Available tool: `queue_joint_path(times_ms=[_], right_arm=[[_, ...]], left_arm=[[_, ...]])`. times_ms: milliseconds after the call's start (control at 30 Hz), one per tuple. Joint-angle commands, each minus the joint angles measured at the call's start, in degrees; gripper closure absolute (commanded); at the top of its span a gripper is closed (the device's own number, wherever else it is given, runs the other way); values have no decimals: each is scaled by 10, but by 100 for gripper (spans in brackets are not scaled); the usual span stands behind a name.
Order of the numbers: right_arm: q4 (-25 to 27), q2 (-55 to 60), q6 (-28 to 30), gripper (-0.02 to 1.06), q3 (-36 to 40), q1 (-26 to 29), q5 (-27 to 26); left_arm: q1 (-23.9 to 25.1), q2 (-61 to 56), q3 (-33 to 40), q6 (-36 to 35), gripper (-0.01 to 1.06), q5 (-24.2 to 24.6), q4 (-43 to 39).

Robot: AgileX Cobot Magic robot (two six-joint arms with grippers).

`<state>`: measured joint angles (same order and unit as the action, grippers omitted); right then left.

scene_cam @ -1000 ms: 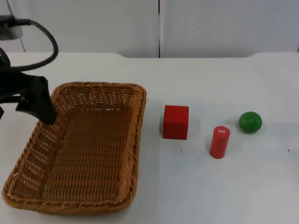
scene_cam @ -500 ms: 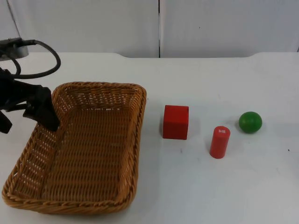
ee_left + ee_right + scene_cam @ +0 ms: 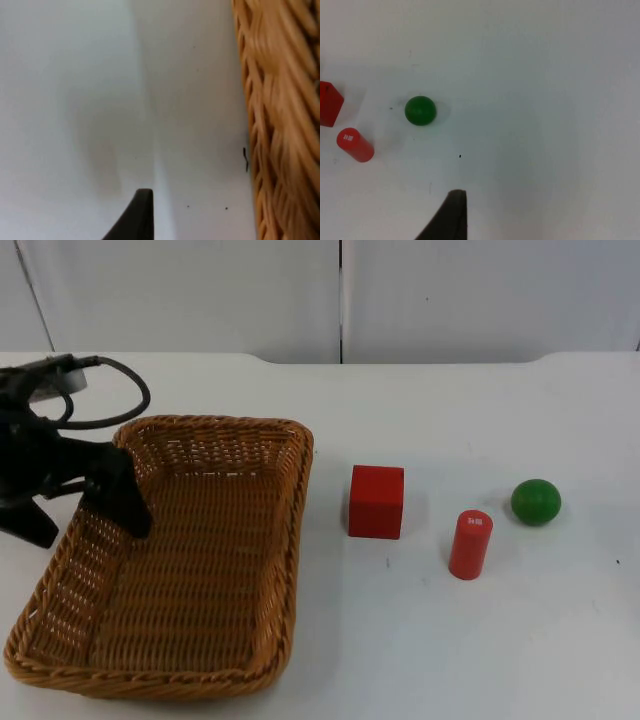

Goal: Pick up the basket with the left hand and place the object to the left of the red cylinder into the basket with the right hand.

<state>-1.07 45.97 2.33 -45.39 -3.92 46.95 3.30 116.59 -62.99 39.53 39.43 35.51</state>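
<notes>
The brown wicker basket (image 3: 296, 530) rests on the table's left half. My left gripper (image 3: 80, 515) is open and straddles the basket's left wall, one finger (image 3: 125, 502) inside and the other (image 3: 30, 525) outside on the table. The left wrist view shows that wicker wall (image 3: 280, 125) close beside a fingertip (image 3: 142, 210). A red cube (image 3: 377, 501) lies just left of the upright red cylinder (image 3: 470, 544). My right gripper (image 3: 451, 220) hangs well above the table, with the cube (image 3: 329, 103) and the cylinder (image 3: 355, 145) far from it.
A green ball (image 3: 536, 501) sits right of the cylinder and slightly behind it; the right wrist view has the ball (image 3: 420, 110) too. White table (image 3: 450, 640) stretches in front of the objects and to their right. The grey partition wall (image 3: 450, 290) closes the back.
My left gripper has moved right and lower over the basket's left wall, its inner finger reaching further into the basket. The basket and the three objects have not moved.
</notes>
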Motion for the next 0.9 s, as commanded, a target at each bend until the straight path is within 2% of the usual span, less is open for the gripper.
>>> queue_joint_path(times_ms=[0, 133, 300, 600, 733, 833, 867], right_arm=[[-2, -2, 3, -1, -1, 0, 0], [-2, -2, 3, -1, -1, 0, 0], [-2, -2, 3, -1, -1, 0, -2], [-2, -2, 3, -1, -1, 0, -2], [-2, -2, 3, -1, -1, 0, -1], [-2, -2, 3, -1, -1, 0, -1], [-2, -2, 3, -1, -1, 0, -1]], left_arm=[[0, 7, -3, 7, 0, -3, 12], [0, 13, -3, 7, 1, -13, 13], [0, 13, -3, 7, 8, -19, 13], [-10, 15, -1, 7, 9, -22, 8], [-33, 24, -1, -5, 14, -32, -16], [-33, 30, -1, -22, 23, -36, -19], [-33, 30, -1, -22, 23, -36, -19]])
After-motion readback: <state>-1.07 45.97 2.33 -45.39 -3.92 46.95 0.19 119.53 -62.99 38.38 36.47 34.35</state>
